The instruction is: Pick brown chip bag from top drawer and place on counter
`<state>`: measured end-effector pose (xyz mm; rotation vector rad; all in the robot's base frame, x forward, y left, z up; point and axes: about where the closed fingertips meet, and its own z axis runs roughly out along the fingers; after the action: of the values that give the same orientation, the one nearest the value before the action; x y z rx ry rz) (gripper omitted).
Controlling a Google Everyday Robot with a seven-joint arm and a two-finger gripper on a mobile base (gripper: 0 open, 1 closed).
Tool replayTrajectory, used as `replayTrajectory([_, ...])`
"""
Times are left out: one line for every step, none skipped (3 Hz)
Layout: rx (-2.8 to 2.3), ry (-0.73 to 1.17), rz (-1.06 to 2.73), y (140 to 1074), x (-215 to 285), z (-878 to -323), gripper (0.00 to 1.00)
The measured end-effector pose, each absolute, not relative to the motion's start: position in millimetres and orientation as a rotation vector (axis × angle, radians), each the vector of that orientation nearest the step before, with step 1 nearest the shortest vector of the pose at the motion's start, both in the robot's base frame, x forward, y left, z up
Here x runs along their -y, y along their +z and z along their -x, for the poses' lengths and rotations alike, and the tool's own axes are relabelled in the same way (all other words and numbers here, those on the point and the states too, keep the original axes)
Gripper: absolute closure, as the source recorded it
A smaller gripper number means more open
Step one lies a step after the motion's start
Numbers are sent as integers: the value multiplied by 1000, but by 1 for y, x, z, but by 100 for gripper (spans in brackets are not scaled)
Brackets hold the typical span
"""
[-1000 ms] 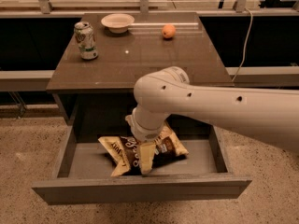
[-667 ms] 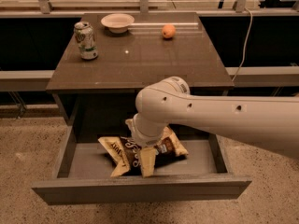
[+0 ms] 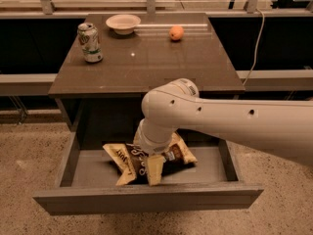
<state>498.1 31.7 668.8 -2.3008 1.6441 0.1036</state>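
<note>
- The claw is sitting low inside the top drawer, right over the middle of the brown chip bag. The wrist is hiding most of it, but it is open, though I cannot tell how far or whether it is moving.
- The bag is lying crumpled on the drawer floor, with pale ends sticking out toward 7 and 3 o'clock of the claw.
- Judgement: the bag is looking light, soft and crinkly, with slick film and fragile contents. A pinch on a raised fold near mid-body is looking safest, and a hard squeeze is risking crushed chips.
- The worktop is lying at 12 o'clock. It is carrying a soda can at 11, a bowl at 12 and an orange at 1.
</note>
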Motion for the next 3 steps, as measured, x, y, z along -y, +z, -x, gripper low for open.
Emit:
replayTrajectory([-1644,104,2301,672,-32,-498,63])
replayTrajectory([-1602,132,2284,709,-22,-500,53])
replayTrajectory([-1583,126,2259,740,-15,-500,29])
